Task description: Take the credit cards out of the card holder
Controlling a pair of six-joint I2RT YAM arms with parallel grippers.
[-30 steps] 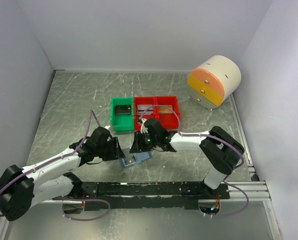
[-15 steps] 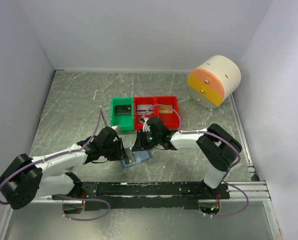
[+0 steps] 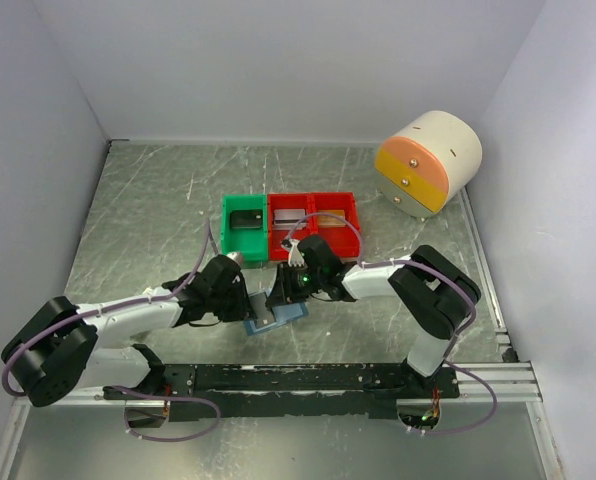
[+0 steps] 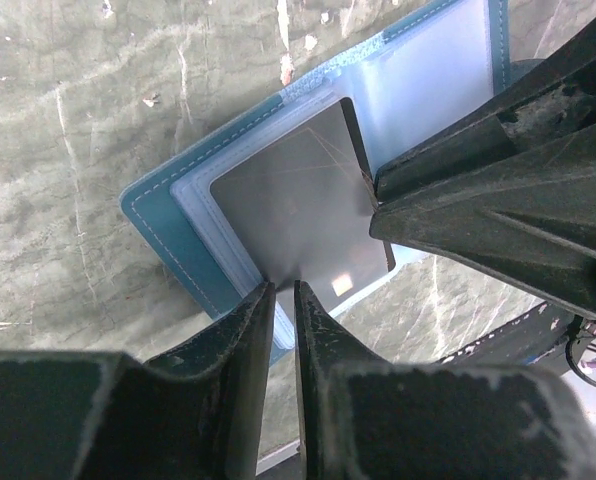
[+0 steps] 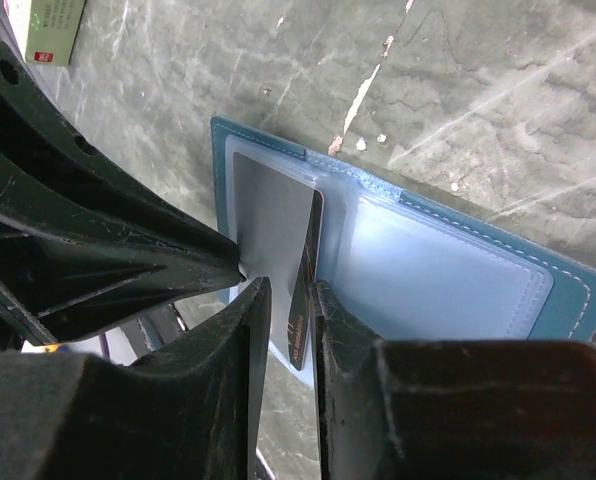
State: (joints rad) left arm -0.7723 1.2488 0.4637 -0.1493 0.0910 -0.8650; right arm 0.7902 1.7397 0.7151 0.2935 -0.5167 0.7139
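- The card holder (image 4: 163,225), slate-blue with pale pockets, lay open just in front of the red bin (image 3: 314,196), long axis roughly along the bin's front.
- A dark grey credit card (image 4: 298,205) jutted from one pocket.
- The right pincer (image 5: 293,300) pinched its edge; the left pincer (image 4: 285,300) stood narrow at its corner, grip unclear.

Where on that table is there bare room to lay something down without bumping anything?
Bare table lies left of the green bin, along the back wall behind the bins, and right of the red bins, in front of the round drawer unit. It is crowded at the near middle, where the left gripper and right gripper meet over the card holder.
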